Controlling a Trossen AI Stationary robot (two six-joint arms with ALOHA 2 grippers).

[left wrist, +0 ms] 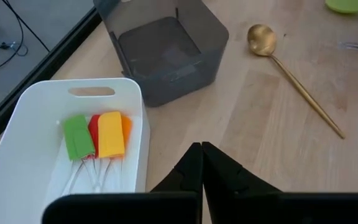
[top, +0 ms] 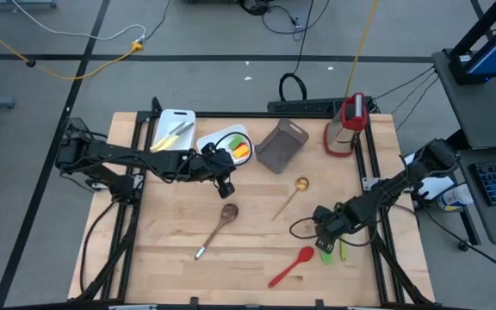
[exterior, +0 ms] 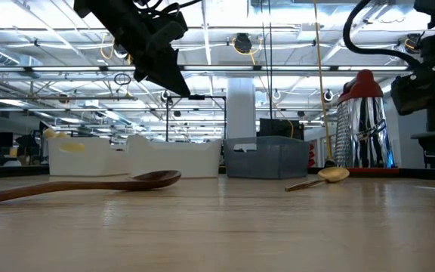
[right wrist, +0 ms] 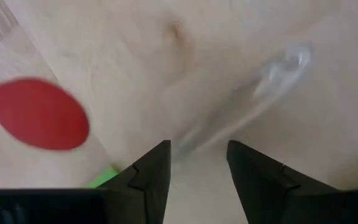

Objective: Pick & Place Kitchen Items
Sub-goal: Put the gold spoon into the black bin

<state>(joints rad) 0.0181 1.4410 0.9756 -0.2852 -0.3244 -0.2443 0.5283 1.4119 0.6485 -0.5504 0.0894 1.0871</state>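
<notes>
Left gripper (top: 225, 183) hangs above the table, just in front of the white bin (top: 216, 137) with the spatulas (left wrist: 98, 135), jaws pressed fully together, nothing held. Right gripper (top: 326, 240) low at the table's front right, fingers (right wrist: 149, 171) apart with a clear handle (right wrist: 241, 106) lying between them, blurred; can't tell if they touch it yet, nothing lifted. Green spatula (top: 327, 255) sits right under that gripper, red spoon (top: 292, 265) just beside it toward the middle. Wooden spoon (top: 218, 227) lies flat mid-table, near front of left gripper. Gold spoon (top: 290, 197) lies between grey bin (top: 282, 145) and right gripper, bowl toward the bin. Knives (top: 171, 135) in the far-left white bin (top: 184, 115). Red-and-silver appliance (top: 346, 125) stands at back right.
</notes>
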